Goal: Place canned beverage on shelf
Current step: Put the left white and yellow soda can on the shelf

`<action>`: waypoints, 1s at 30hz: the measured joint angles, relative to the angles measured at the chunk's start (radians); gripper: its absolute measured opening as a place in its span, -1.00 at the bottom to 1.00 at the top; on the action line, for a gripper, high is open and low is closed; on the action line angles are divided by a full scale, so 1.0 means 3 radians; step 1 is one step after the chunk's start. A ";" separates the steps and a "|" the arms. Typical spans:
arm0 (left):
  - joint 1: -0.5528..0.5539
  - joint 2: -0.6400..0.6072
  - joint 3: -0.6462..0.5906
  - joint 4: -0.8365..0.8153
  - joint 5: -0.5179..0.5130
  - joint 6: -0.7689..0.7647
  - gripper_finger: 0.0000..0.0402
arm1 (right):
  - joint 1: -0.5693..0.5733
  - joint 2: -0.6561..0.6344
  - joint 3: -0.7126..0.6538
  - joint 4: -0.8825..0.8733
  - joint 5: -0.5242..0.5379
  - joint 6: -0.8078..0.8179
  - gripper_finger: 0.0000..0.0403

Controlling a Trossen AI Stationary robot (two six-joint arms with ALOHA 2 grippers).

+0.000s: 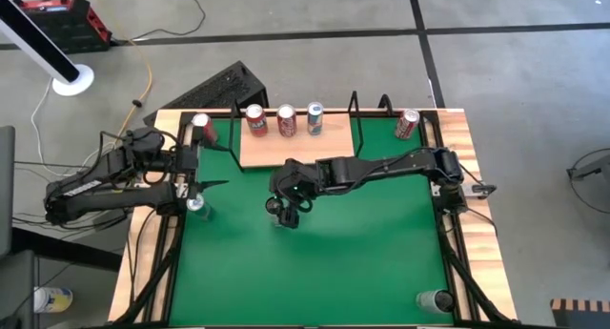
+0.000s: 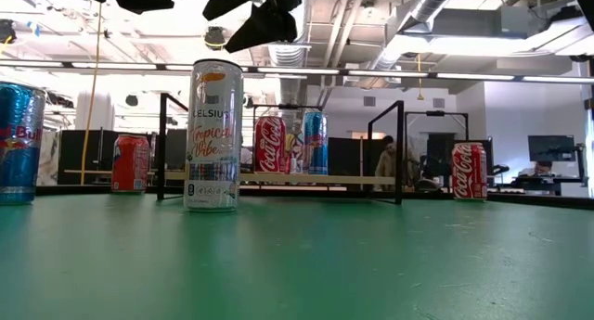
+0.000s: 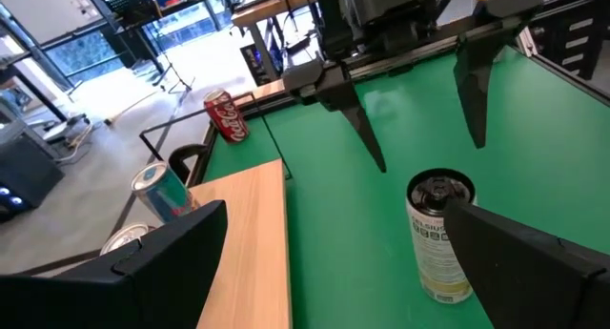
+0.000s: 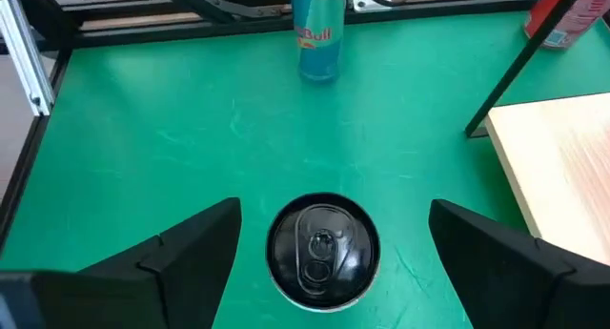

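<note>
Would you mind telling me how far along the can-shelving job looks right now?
Done: three cans already stand on the shelf. In hand: the right gripper hangs open directly above the Celsius can on the green table, fingers on either side of it, not gripping. Left: grasping and shelving that can, plus the loose Red Bull can near the idle, open left gripper, and Coca-Cola cans off the shelf.

my high view straight down over the table (image 1: 315, 253), low view level across it, wrist views close, all sharing the celsius can (image 2: 213, 134)
</note>
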State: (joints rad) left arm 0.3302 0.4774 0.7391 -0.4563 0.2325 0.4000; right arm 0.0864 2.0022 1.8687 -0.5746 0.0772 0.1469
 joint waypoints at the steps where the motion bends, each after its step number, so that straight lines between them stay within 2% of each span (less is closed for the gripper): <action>1: 0.0000 0.0000 0.0000 -0.0001 0.0000 0.0000 0.88 | 0.0003 0.0020 0.0000 0.0008 0.0000 -0.0019 0.82; 8: 0.0000 0.0000 0.0000 -0.0006 0.0006 0.0003 0.88 | 0.0017 0.0116 -0.0001 0.0126 -0.0007 -0.0187 0.82; 14: 0.0000 0.0000 0.0000 -0.0016 0.0008 0.0003 0.88 | 0.0010 0.0152 -0.0004 0.0135 -0.0175 -0.0247 0.82; 21: 0.0000 0.0000 -0.0001 -0.0097 0.0006 0.0001 0.88 | 0.0040 0.0174 -0.0011 0.0013 -0.0161 -0.0347 0.82; 24: 0.0000 0.0001 -0.0001 -0.0117 0.0014 -0.0003 0.88 | 0.0060 0.0244 -0.0025 0.0034 0.0003 -0.0379 0.82; 30: 0.0000 0.0001 -0.0002 -0.0113 0.0027 -0.0041 0.88 | 0.0076 0.0287 -0.0023 0.0128 -0.0004 -0.0414 0.82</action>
State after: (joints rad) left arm 0.3302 0.4778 0.7384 -0.4901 0.2405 0.3875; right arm 0.1093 2.0884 1.8618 -0.5362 0.0761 0.0229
